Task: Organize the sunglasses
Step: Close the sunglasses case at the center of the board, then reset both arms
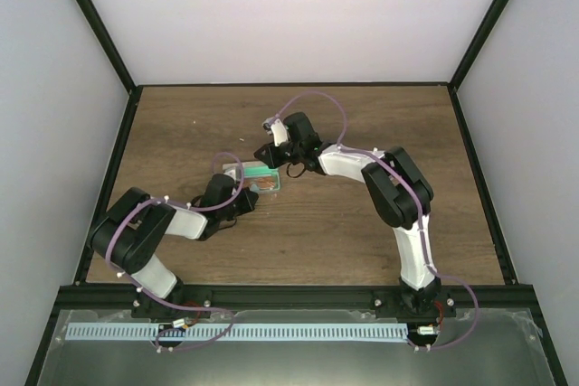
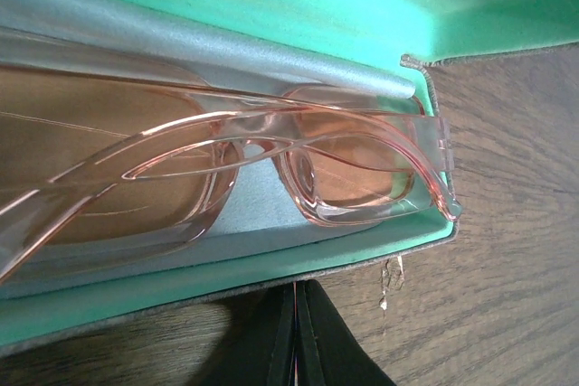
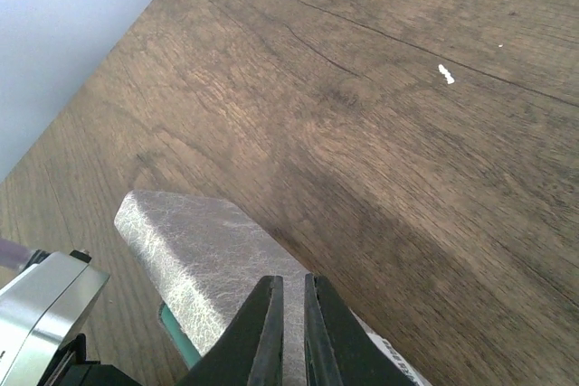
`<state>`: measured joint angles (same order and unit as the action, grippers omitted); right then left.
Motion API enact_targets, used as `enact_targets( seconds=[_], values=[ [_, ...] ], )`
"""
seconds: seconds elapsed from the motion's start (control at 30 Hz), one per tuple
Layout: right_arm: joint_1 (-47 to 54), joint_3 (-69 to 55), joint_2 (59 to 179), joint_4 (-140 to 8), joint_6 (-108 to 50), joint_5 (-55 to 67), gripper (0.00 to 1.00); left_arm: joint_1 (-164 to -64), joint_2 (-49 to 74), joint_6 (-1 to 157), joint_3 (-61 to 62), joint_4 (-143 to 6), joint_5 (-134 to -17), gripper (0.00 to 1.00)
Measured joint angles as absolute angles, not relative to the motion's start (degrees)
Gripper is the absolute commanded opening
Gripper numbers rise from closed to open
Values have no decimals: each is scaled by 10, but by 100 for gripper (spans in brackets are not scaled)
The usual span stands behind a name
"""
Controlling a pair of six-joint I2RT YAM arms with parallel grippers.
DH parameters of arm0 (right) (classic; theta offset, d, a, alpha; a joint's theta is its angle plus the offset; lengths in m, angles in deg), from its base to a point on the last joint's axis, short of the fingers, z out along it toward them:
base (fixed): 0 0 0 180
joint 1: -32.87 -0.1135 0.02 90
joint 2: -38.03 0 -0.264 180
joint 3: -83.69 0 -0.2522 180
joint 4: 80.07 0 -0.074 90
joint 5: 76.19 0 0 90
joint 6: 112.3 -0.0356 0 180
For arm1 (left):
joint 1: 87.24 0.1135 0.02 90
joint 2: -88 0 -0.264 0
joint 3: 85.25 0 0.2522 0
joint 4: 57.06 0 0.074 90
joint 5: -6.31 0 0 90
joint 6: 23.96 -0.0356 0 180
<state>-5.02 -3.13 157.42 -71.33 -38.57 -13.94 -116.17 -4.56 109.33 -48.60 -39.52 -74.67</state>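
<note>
Nearest us, the left tool (image 2: pixel 297 336) is pressed together with nothing visible between its tips. It sits low on the counter (image 2: pixel 507 178), just beside the near rim of the open case (image 2: pixel 226 282). If the case gets nudged from there, it could slide or twist under the other arm's touch.

Inside the case lie the sunglasses (image 2: pixel 271 155), folded, on a pale blue cloth (image 2: pixel 262 210). One corner of the frame seems to ride at the end wall, perhaps above the rim. A lid coming down on it could pinch or crack the frame, or simply refuse to shut.

Farther off, the right tool (image 3: pixel 289 314) is nearly closed at the edge of the lid (image 3: pixel 199 241) and appears to rest against its outer face. If that contact slips, the lid could drop early.

We count one pair of sunglasses, one case, one cloth and two tools.
</note>
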Motion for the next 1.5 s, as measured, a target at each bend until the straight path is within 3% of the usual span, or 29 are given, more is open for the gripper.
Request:
enact_targets(
  seconds=[1.03,1.33,1.43,1.5],
  values=[
    [-77,-144,1560,-791,-409,-113,11,-1162,-25,1090,-490,-420,-746,5],
    [-77,-194,1502,-775,-426,-67,15,-1165,69,1078,-506,-462,-754,8],
    [-77,-239,1456,-789,-438,-37,15,-1173,133,1076,-510,-492,-772,11],
    [-77,-266,1425,-804,-443,-16,19,-1177,184,1074,-518,-510,-786,24]
  ],
)
